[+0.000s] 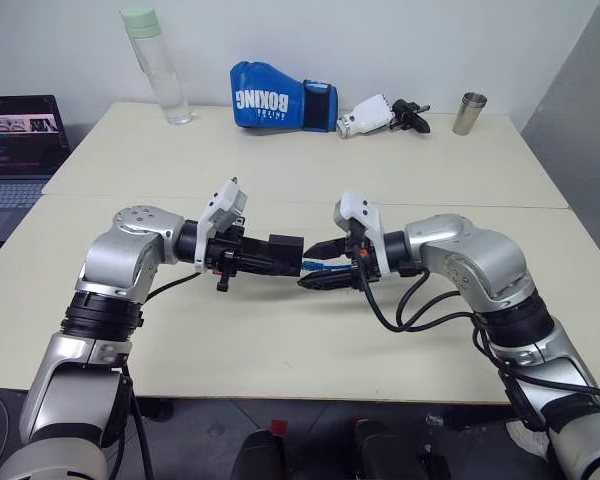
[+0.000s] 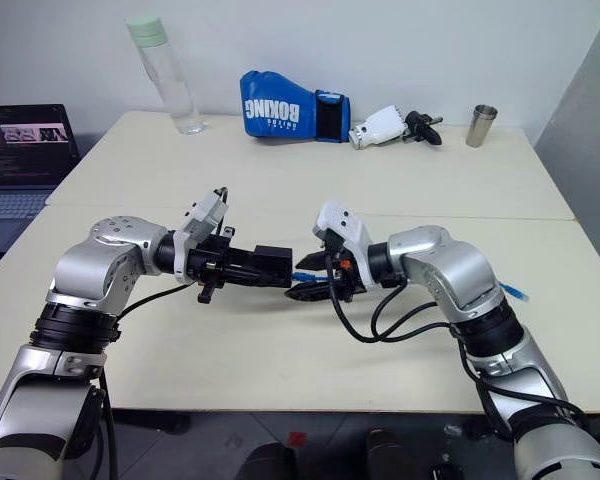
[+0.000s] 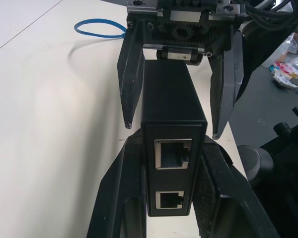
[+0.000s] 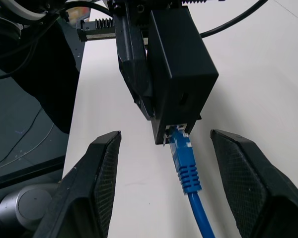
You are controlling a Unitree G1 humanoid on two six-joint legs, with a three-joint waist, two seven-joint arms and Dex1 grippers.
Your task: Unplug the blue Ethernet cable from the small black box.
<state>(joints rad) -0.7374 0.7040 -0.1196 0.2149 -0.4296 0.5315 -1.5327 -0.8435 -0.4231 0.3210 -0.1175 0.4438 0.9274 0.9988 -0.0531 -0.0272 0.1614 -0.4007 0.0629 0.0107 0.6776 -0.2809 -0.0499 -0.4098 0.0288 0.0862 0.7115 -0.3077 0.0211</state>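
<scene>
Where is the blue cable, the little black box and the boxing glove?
blue Ethernet cable [image 4: 185, 159]: right wrist view, on its plug boot.
small black box [image 4: 181, 54]: right wrist view, on its broad side.
boxing glove [image 1: 275, 97]: left eye view, on its lettering.

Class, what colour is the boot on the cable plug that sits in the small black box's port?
Blue, seen best in the right wrist view: cable plug, small black box.

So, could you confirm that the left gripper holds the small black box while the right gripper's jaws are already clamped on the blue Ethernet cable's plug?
Not quite. The left gripper does hold the small black box, but the right gripper is not clamped on anything: its jaws stand open on either side of the blue Ethernet cable, which is still plugged into the box. The right wrist view shows this.
</scene>
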